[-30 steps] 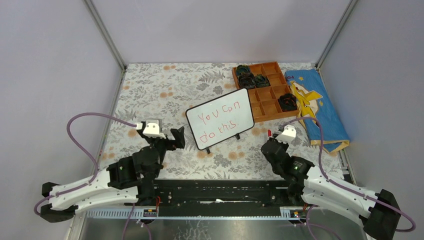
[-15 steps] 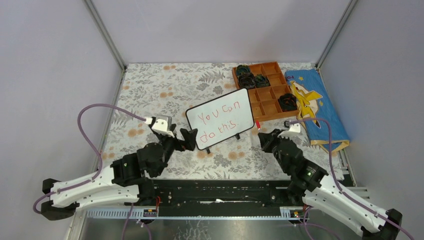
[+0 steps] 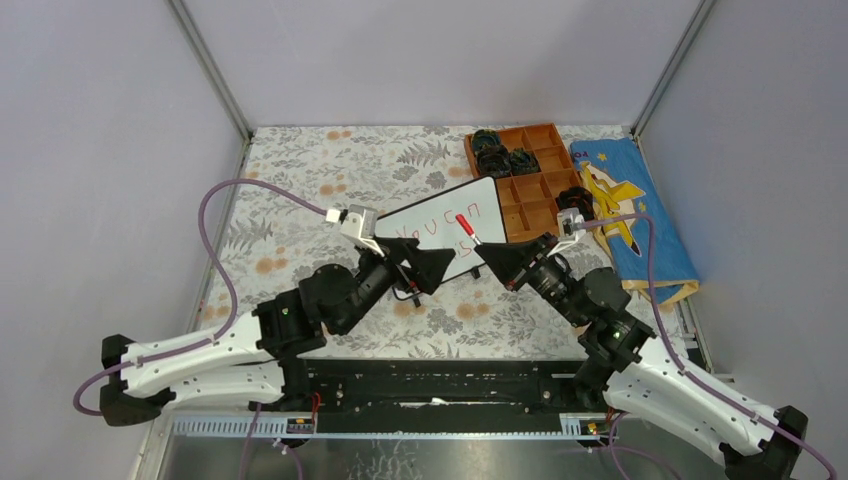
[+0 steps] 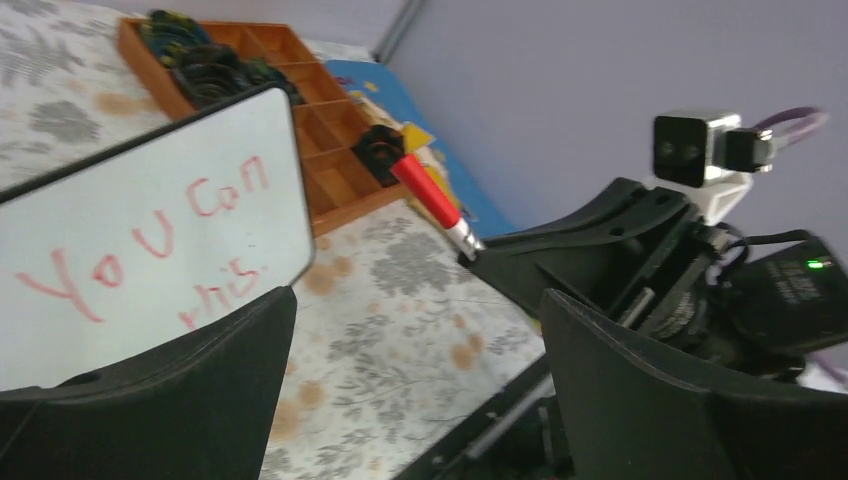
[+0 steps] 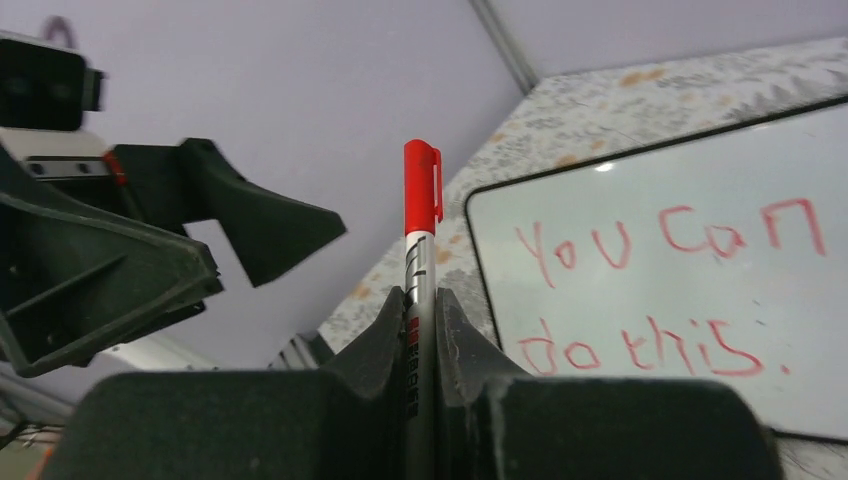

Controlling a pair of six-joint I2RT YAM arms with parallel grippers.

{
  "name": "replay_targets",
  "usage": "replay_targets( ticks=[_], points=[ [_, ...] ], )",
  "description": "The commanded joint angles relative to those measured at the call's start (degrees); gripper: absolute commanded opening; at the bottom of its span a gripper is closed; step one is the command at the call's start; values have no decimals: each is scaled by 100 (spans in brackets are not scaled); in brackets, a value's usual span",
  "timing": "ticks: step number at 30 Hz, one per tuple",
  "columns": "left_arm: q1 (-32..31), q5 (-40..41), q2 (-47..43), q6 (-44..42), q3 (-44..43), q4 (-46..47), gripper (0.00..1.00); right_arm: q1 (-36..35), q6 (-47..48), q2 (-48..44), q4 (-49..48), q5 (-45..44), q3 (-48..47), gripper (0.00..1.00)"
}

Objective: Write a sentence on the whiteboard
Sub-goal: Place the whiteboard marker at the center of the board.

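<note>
Brown tray [image 3: 535, 212] w/ dark items stands just right of the board [image 3: 488, 205]; a blue cloth [image 3: 640, 230] lies beside it. From top, L gripper [image 3: 418, 264] and R gripper [image 3: 498, 262] cover the board's lower part. Board is mid-table, tilted, w/ red sentence [image 5: 655, 295] ("You can do this"). L jaws: spread wide, empty. R jaws: pinching a red marker [image 5: 421, 230], cap end out. Floral table cover [image 3: 320, 180], plain grey walls [image 3: 430, 60].

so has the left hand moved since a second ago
Yes. In the top view the left hand has swung right, from beside the left edge of the whiteboard to over its near edge, open.
</note>
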State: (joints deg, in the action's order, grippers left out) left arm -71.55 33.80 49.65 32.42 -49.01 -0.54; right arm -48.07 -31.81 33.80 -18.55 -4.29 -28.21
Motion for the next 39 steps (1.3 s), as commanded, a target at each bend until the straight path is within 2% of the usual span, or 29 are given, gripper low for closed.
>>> replay_targets(
  ticks=[1, 5, 10, 14, 16, 20, 30, 39],
  points=[
    [175, -546, 16, 804, 58, 992, 97, 26, -225, 227, -1247, 797, -282, 0],
    [732, -1342, 46, 1384, 236, 1383, 89, 26, -355, 238, -1525, 855, -179, 0],
    [1206, -2090, 139, 1836, 547, 2002, 69, 27, -346, 247, -1534, 880, -138, 0],
    [1424, -2673, 361, 2111, 553, 2334, 67, 29, -423, 280, -1615, 935, -141, 0],
    [1446, -2820, 447, 2125, 526, 2438, 71, 26, -431, 325, -1610, 964, -172, 0],
    [1449, -2931, 505, 2153, 516, 2587, 73, 26, -470, 374, -1624, 940, -185, 0],
    [1447, -2890, 616, 2195, 444, 2533, 50, 27, -584, 458, -1707, 1034, -162, 0],
    [1451, -2875, 750, 2317, 381, 2453, 48, 29, -651, 479, -1737, 1294, -194, 0]
  ],
)
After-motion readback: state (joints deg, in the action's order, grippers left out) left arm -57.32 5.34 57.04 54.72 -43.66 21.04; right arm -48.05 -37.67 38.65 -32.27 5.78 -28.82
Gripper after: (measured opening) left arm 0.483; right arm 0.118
